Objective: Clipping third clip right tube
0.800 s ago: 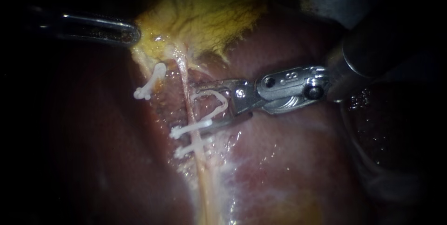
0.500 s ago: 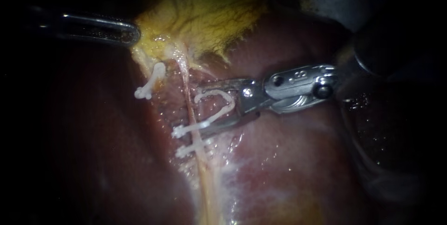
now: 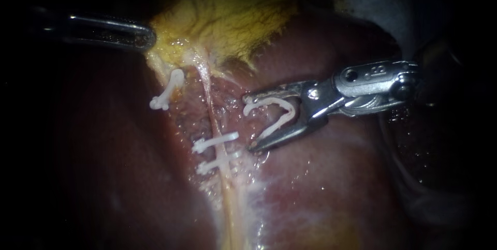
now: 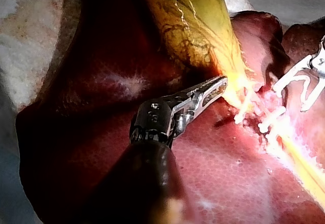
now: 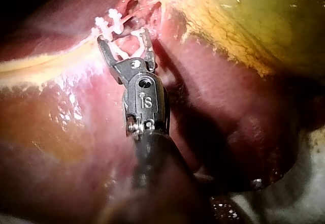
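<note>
Nearest, right tube point(image 3: 227, 198) with two closed clips point(image 3: 217, 140) across it. Just beside it, right tool point(image 3: 249, 122) spread wide, cradling third clip point(image 3: 274, 100) between both jaws, no tube inside. Looks mid-approach; needs carrying across the tube beyond those two, then squeezing. Farther off, left tool point(image 3: 151, 38) pinching gallbladder point(image 3: 228, 17) edge.

Endoscope view dim, edges black — light pools centrally; wet glints on liver point(image 3: 310, 188); left-wrist glare whitens tube point(image 4: 292, 150).

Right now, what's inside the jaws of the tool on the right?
A bent white clip sits between my right instrument's jaws, touching both. No tube is inside it; the right tube lies beside it. The liver under the jaws is bare.
</note>
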`<state>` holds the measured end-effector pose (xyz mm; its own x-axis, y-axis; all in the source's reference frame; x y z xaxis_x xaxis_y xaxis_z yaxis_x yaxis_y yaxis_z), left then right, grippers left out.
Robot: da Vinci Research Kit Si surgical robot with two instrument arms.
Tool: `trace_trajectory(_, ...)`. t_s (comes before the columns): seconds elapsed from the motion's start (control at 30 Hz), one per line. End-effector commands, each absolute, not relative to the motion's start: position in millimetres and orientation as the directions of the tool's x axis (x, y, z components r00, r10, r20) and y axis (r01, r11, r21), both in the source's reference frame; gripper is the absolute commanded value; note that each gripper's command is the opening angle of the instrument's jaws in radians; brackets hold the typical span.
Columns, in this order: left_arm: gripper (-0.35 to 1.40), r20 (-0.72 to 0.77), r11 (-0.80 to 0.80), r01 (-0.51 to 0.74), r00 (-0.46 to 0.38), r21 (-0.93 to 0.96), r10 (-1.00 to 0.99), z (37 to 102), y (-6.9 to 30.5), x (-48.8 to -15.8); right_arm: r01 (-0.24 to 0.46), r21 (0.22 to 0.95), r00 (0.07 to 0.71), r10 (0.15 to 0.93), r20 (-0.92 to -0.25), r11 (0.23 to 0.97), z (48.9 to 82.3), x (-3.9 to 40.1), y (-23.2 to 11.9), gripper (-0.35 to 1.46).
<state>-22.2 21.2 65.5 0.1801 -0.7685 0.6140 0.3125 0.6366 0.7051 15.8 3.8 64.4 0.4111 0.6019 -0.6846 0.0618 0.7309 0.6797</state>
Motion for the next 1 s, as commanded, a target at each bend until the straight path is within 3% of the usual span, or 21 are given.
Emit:
trace_trajectory(0.03,-0.35,0.614,0.637,0.312,0.180,0.705,-0.768,65.5,21.2,-22.2,0.059,0.705,0.397,0.632,-0.666,0.706,64.5,16.2,3.9,0.54)
trace_trajectory(0.3,-0.35,0.614,0.637,0.312,0.180,0.705,-0.769,65.5,21.2,-22.1,0.041,0.826,0.344,0.768,-0.540,0.562,66.2,18.9,3.7,0.54)
trace_trajectory(0.8,-0.35,0.614,0.636,0.312,0.180,0.705,-0.769,65.5,21.2,-22.1,-0.013,0.869,0.347,0.818,-0.459,0.494,71.7,19.3,2.5,0.54)
trace_trajectory(1.0,-0.35,0.614,0.636,0.312,0.180,0.705,-0.769,65.5,21.2,-22.1,0.014,0.891,0.281,0.853,-0.440,0.455,72.2,19.8,2.9,0.54)
